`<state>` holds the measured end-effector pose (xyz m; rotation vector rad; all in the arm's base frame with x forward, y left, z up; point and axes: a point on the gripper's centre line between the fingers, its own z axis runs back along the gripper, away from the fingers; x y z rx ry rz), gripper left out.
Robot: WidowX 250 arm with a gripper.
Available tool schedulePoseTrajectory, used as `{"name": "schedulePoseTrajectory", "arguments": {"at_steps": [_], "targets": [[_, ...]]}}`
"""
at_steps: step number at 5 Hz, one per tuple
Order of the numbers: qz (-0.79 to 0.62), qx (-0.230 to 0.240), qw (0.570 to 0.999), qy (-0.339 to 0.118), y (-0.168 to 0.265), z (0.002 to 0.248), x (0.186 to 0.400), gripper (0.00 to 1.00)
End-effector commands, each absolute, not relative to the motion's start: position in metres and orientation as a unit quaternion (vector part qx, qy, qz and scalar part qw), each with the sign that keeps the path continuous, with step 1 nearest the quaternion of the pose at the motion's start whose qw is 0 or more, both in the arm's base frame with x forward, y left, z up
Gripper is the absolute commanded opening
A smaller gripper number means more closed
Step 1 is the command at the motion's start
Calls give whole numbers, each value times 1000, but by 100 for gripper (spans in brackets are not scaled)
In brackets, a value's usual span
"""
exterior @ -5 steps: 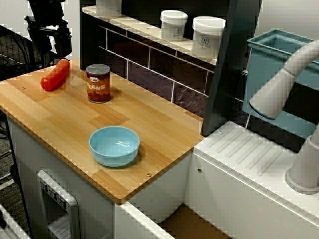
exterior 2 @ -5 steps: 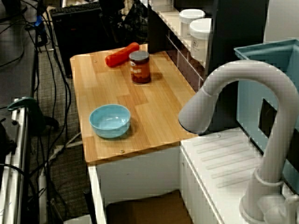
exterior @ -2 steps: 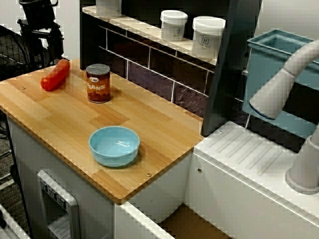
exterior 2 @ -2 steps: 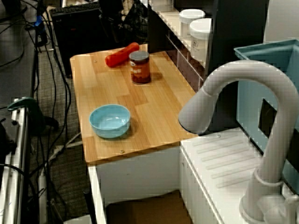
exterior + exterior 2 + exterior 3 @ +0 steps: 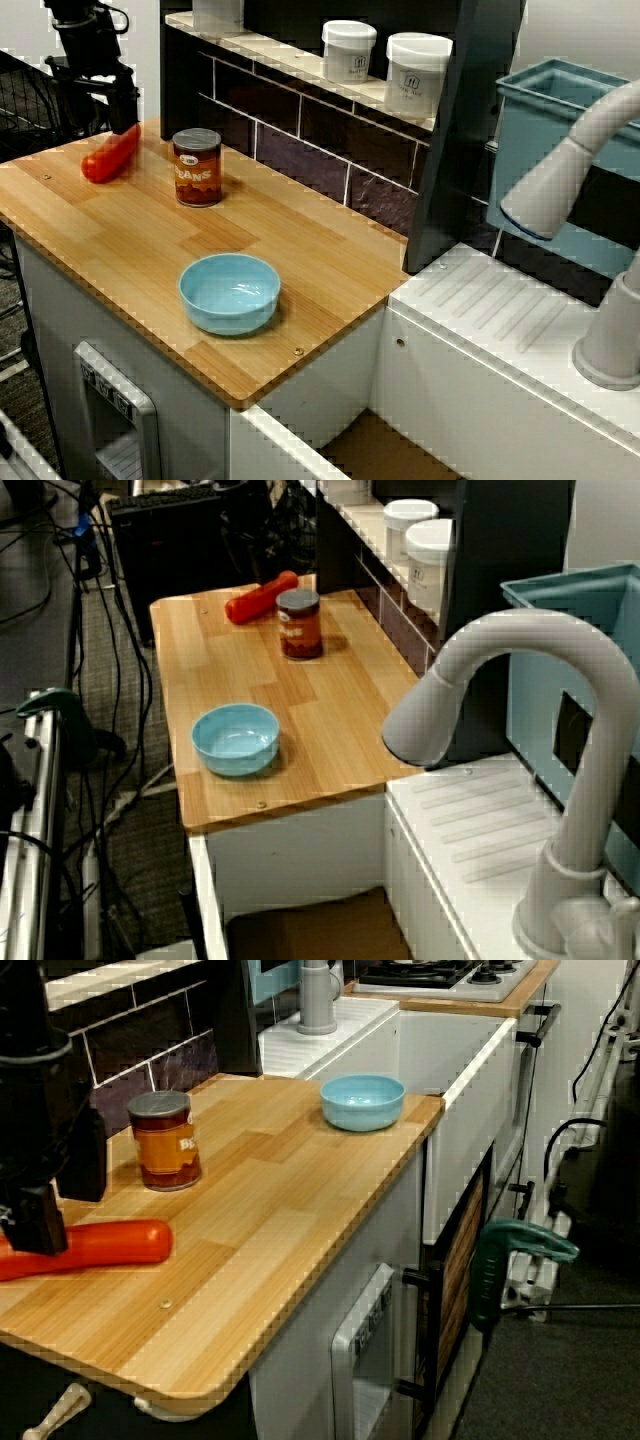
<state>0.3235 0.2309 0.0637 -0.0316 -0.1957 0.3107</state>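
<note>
While open astride the carrot (image 5: 110,1243), gripper (image 5: 61,1218) near the bean can (image 5: 165,1142), blue bowl (image 5: 362,1103) well apart.

A pale wooden counter (image 5: 130,230) is carrying three things. In the view across the counter's front edge, a can of beans (image 5: 197,168) is standing upright toward the back. An orange-red carrot (image 5: 106,160) is lying on its side at nine o'clock from the can, near the far left corner and not touching it. A light blue bowl (image 5: 229,291) is sitting rim up at about six o'clock from the can, well apart, close to the front edge. At the counter's three o'clock end, a white ridged drainboard (image 5: 490,310) is adjoining it, bearing a grey faucet (image 5: 612,345).
</note>
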Motion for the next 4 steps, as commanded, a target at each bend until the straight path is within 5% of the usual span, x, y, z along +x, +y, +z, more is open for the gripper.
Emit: {"name": "schedulePoseTrajectory", "arguments": {"at_steps": [1, 4], "targets": [[155, -3, 982, -107, 222, 69, 325, 100], [144, 21, 985, -88, 221, 45, 321, 100]]}}
